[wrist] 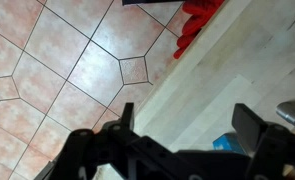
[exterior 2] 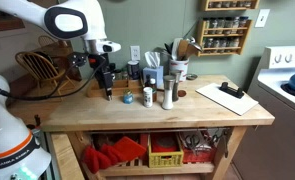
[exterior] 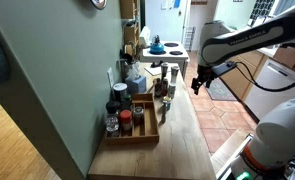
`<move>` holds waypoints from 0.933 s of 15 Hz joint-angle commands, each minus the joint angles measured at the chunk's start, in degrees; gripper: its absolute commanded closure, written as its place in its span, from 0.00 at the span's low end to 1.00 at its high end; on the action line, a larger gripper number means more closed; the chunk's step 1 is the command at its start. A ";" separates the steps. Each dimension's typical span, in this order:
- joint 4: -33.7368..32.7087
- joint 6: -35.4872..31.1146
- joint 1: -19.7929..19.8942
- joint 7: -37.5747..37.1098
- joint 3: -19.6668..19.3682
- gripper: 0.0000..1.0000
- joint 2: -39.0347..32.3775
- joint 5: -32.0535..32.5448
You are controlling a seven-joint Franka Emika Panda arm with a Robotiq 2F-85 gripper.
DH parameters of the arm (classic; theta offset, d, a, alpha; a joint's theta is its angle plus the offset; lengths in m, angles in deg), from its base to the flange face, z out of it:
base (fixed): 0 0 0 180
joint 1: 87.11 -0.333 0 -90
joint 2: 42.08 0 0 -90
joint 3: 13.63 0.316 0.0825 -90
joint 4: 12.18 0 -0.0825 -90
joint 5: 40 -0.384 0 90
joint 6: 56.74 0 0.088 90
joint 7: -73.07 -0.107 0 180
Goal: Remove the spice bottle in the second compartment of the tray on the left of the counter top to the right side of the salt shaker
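The wooden tray [exterior: 147, 135] sits at the near left of the counter top [exterior: 182, 145] and holds several bottles. The spice bottle [exterior: 125, 123], short with a dark cap and clear glass body, stands in the tray beside a red-labelled bottle [exterior: 112, 123]. My gripper [exterior: 197, 88] hangs open and empty over the counter's right edge, well away from the tray. It also shows in an exterior view [exterior 2: 108, 93]. In the wrist view the open fingers [wrist: 187, 125] frame bare counter [wrist: 227, 70]. The metal salt shaker [exterior 2: 168, 96] stands mid-counter.
A small blue jar and a blue-white bottle [exterior 2: 147, 96] stand near the shaker. A utensil holder [exterior 2: 176, 62] and appliances line the back. A clipboard [exterior 2: 227, 97] lies at the counter's far end. Tiled floor [wrist: 57, 70] lies beyond the edge.
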 commanded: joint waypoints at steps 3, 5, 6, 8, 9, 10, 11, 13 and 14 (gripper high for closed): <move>-0.08 0.16 -0.49 -0.25 -0.44 0.00 -0.03 0.27; -1.39 1.23 -1.12 0.54 -0.25 0.00 0.65 0.09; -2.87 2.51 -1.16 0.19 1.16 0.00 0.94 1.79; -6.79 5.45 -3.46 2.64 2.98 0.00 1.79 2.73; -8.46 6.19 -4.97 4.51 3.48 0.00 1.97 2.55; -10.21 7.21 -6.43 5.86 4.18 0.00 1.68 2.18; -11.62 7.51 -7.97 7.16 4.83 0.00 1.46 1.79; -14.00 6.31 -11.33 9.60 5.89 0.00 0.17 0.77; -14.75 4.56 -12.87 10.86 6.09 0.00 -0.57 0.34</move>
